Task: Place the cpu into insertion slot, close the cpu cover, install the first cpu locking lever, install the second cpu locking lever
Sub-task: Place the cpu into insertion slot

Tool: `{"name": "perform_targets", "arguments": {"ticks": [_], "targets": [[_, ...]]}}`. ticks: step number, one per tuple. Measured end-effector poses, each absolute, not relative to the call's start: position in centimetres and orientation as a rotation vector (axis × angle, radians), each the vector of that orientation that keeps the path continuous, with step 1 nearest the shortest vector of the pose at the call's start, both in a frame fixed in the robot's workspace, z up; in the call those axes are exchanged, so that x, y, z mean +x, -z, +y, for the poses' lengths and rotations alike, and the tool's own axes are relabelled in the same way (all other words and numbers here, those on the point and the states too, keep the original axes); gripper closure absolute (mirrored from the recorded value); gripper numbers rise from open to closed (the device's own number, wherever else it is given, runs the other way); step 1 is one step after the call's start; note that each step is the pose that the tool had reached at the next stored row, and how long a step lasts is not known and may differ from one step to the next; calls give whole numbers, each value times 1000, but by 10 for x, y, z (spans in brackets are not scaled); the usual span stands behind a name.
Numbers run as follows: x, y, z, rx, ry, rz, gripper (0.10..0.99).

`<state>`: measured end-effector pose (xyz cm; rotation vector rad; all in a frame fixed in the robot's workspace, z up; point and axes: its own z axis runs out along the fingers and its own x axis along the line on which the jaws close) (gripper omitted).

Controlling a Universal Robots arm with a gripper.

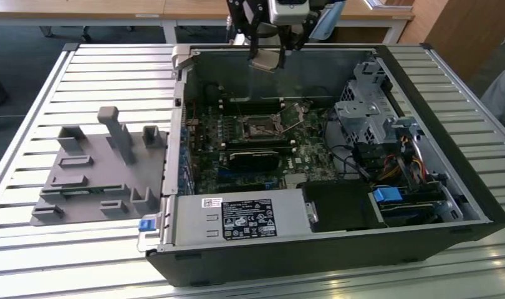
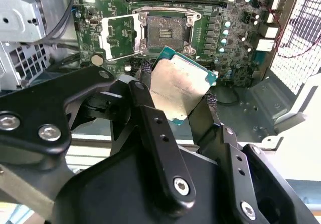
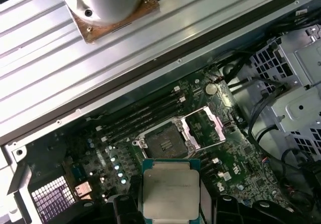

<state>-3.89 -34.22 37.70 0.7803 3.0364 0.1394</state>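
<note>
Jaws clenched on the cpu (image 2: 181,86), held high over the computer case (image 1: 336,246). The insertion slot (image 2: 164,33) lies below the jaws, well apart - uncovered, with the cpu cover (image 2: 118,35) swung open just beside it.

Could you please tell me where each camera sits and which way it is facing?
Exterior view: off the arm, high above the open computer case, looking down into it; the gripper hangs near its far wall.
Second wrist view: on the arm behind the gripper, looking past the held cpu at the insertion slot.
First wrist view: on the arm, looking down over the cpu at the motherboard.
Both wrist views share the cpu, the insertion slot and the open cpu cover.
</note>
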Motion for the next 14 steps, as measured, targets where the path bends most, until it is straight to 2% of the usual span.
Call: {"name": "perform_targets", "arguments": {"ticks": [14], "targets": [[-39,-376,-342,1018,-132,2957,545]]}}
